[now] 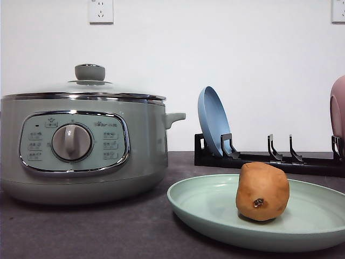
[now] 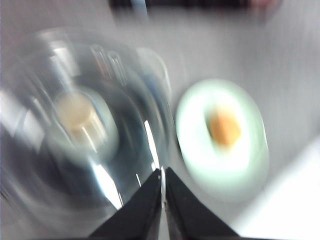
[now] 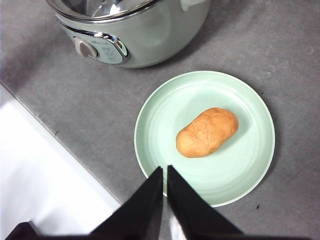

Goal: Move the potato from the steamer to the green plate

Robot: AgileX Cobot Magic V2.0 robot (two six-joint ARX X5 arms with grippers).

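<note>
The potato (image 1: 262, 191) lies on the green plate (image 1: 205, 208) at the lower right of the front view, its small dark eye spot facing the camera. The plate rests flat on the grey tabletop (image 1: 97, 229), just beside the steamer (image 1: 81, 148), which fills the left half of that picture with its glass lid (image 1: 90, 81) on and its dial (image 1: 71, 142) in the middle of the control panel. Behind the plate, at the right middle of the frame, a black dish rack (image 1: 269, 159) holds a blue plate (image 1: 213, 121) standing on edge, and a pink plate (image 1: 338, 116) shows at the far right edge. Two wall sockets (image 1: 101, 11) sit at the top of the frame.

In the right wrist view the right hand (image 3: 165, 172) is at the bottom centre, its two dark fingers pressed together with nothing between them, above the near rim of the green plate (image 3: 250, 100). The potato (image 3: 207, 132) lies on its side near the middle of the plate, apart from the fingers. The steamer (image 3: 150, 40) is at the top of this picture.

The left wrist view is blurred. The left hand (image 2: 163, 175) is at the bottom centre, clenched and empty, above the lid (image 2: 75, 115) of the steamer, with the green plate (image 2: 195, 150) and the potato (image 2: 225, 129) to the right in the frame.
</note>
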